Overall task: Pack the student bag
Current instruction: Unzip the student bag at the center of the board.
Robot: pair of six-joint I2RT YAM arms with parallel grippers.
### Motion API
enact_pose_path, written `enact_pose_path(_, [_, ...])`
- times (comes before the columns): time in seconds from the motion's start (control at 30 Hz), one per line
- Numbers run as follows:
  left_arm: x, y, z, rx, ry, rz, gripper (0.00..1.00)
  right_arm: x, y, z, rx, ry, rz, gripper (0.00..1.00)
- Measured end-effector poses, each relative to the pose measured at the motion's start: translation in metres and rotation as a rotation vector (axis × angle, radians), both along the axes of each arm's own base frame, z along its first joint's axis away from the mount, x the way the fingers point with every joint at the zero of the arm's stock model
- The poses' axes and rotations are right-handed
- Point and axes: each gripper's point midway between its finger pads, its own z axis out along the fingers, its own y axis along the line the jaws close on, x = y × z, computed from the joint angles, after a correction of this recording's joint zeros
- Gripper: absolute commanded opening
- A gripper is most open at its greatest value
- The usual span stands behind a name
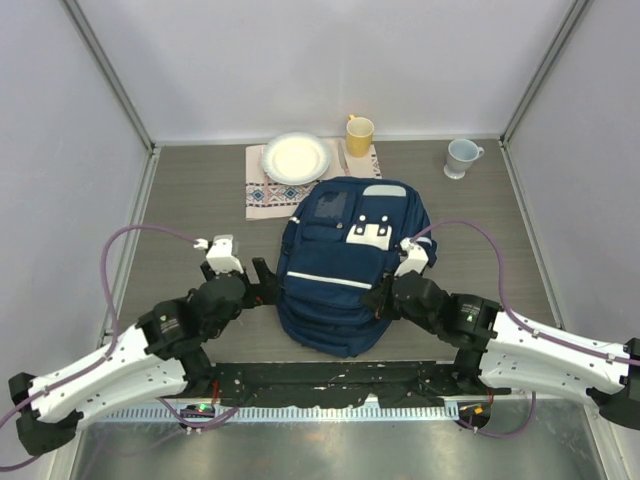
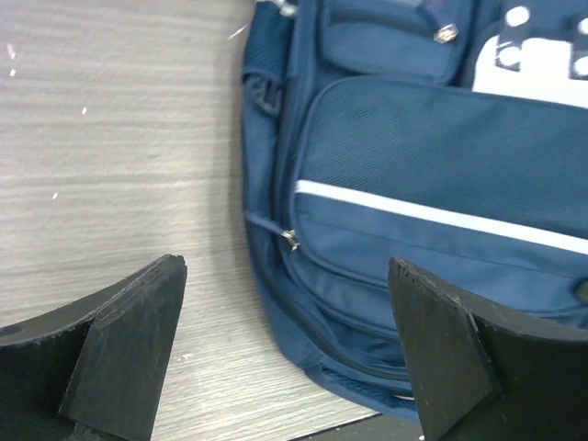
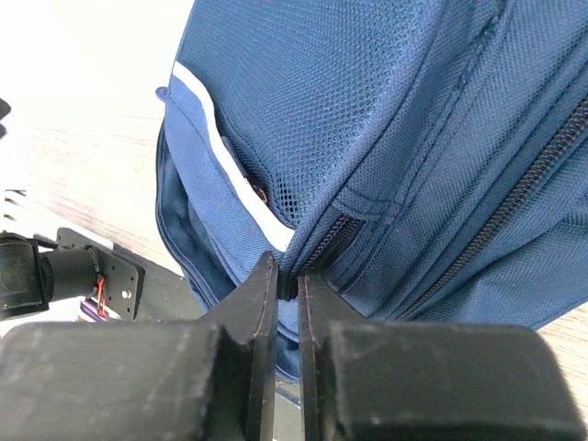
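Note:
The student bag is a large navy backpack lying flat in the middle of the table, white stripe across its front, white buckle patch near the top. It takes up the right part of the left wrist view and fills the right wrist view. My left gripper is open beside the bag's lower left edge, jaws wide, nothing between them. My right gripper is at the bag's right side, shut on a fold of its navy fabric, beside a zipper.
A white plate sits on a patterned cloth behind the bag. A yellow mug stands beside it. A pale blue-grey mug stands at the back right. Walls enclose the table on three sides.

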Motion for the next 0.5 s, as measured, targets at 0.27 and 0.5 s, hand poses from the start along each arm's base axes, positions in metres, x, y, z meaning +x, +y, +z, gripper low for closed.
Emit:
enact_pose_path(0.27, [0.001, -0.028, 0.030, 0.077, -0.065, -0.171, 1.00, 0.002, 0.003, 0.006, -0.009, -0.019, 0.017, 0.01])
enact_pose_path(0.5, [-0.013, -0.079, 0.009, 0.306, -0.098, -0.422, 1.00, 0.006, -0.001, 0.013, -0.011, -0.034, -0.009, 0.01])
